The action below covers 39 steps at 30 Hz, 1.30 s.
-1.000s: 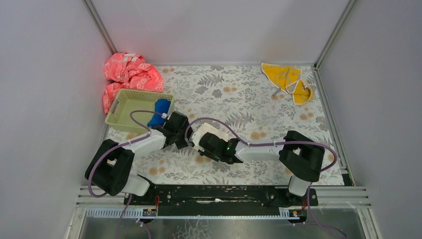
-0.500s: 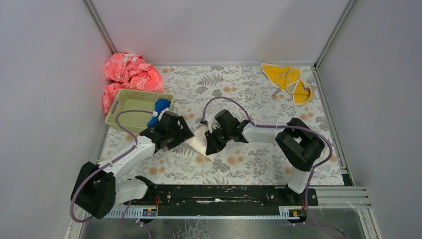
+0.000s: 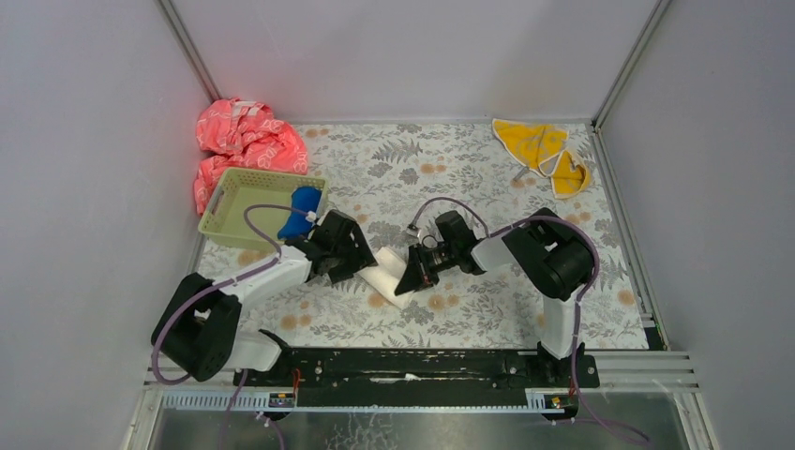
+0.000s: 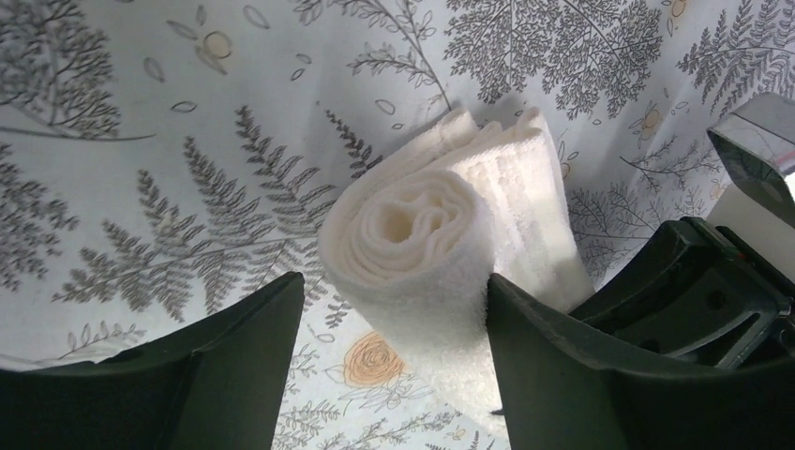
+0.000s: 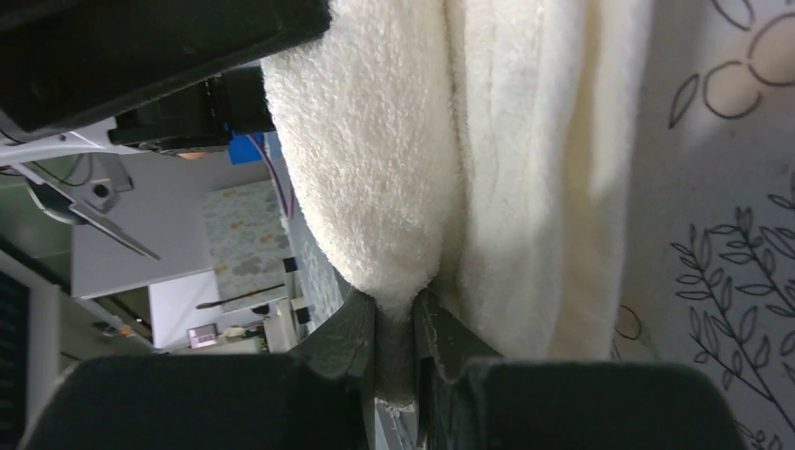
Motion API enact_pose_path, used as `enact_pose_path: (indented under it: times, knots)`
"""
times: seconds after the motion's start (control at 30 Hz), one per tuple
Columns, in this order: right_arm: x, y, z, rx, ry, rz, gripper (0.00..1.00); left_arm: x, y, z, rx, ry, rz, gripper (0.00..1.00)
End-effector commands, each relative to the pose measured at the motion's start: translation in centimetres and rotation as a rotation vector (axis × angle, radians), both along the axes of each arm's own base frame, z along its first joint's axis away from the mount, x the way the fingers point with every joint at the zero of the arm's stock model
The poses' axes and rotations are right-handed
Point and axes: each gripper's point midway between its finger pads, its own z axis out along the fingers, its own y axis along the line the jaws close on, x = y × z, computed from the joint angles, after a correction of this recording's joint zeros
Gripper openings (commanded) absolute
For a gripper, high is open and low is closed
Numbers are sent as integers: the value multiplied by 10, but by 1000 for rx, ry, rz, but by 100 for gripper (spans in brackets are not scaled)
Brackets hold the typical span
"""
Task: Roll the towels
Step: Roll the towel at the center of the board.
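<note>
The cream-white towel (image 3: 387,277) lies rolled on the patterned mat in the middle; its spiral end (image 4: 412,225) faces the left wrist camera. My left gripper (image 4: 394,328) (image 3: 364,265) is open and straddles that end: the right finger touches the roll, the left finger stands apart. My right gripper (image 5: 397,328) (image 3: 411,278) is shut on a fold of the cream towel (image 5: 375,159) at the roll's other end. The royal blue towel (image 3: 302,212) sits rolled in the green basket (image 3: 242,202). The yellow-orange towel (image 3: 542,150) lies crumpled at the back right.
A pink-red patterned cloth (image 3: 242,141) is heaped in the back left corner behind the basket. Grey walls close in the mat on three sides. The right arm's black wrist (image 4: 694,291) shows just beyond the roll in the left wrist view.
The right gripper has turned at the towel's right end and shut on a fold. The left gripper has opened wider and set itself around the roll's left end.
</note>
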Motion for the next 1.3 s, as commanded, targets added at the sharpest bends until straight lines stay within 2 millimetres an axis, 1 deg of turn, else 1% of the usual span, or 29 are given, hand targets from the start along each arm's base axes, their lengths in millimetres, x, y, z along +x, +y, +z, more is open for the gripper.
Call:
enact_pose_path:
  times: [0.0,0.07,0.13,0.17,0.2,0.3,0.37,0.43,0.53,0.57,0.6,0.67,0.73,0.8,0.9,0.93,1.0,1.07,1.13,1.2,1.27]
  knots:
    - [-13,-13,-26,-88,142,-62,13,16,-16,0,-21,-42,-21,67]
    - [-8,-17,-26,-126,84,-82,17,16,-15,-8,-3,-27,-24,65]
    - [1,-24,-24,-201,-23,-93,25,15,-16,-15,7,-10,-33,63]
    - [11,-27,-15,-234,-104,-101,32,15,-17,-17,9,-5,-38,61]
    - [17,-32,-11,-274,-174,-106,38,13,-18,-19,15,0,-43,60]
    - [31,-40,9,-335,-346,-123,51,11,-18,-26,30,15,-53,57]
    - [37,-42,25,-372,-475,-126,58,9,-18,-30,40,24,-59,56]
    - [38,-39,37,-422,-616,-104,62,9,-18,-32,48,28,-62,56]
    - [35,-30,51,-475,-813,-56,65,7,-18,-35,57,37,-72,55]
    - [30,-25,54,-485,-875,-29,65,6,-19,-37,59,43,-76,56]
    - [32,-25,57,-520,-945,-30,66,6,-19,-37,61,46,-79,56]
    - [29,-19,61,-552,-1055,4,67,5,-19,-39,67,51,-84,56]
    - [26,-15,59,-586,-1139,42,68,5,-19,-40,69,54,-88,56]
    - [23,-12,50,-628,-1173,90,69,6,-19,-39,72,53,-88,56]
    - [16,-11,31,-676,-1189,165,69,6,-20,-40,73,57,-92,56]
    - [13,-11,23,-691,-1184,189,68,6,-20,-40,73,58,-93,57]
    - [11,-14,12,-718,-1175,210,66,7,-20,-39,73,56,-95,57]
    - [9,-21,-5,-765,-1155,238,63,8,-21,-38,71,53,-99,57]
    - [5,-26,-18,-786,-1134,266,59,9,-22,-35,69,48,-100,58]
    - [1,-29,-26,-790,-1111,286,53,10,-22,-31,67,39,-96,60]
    - [-4,-29,-30,-757,-1055,300,47,12,-21,-26,68,28,-90,62]
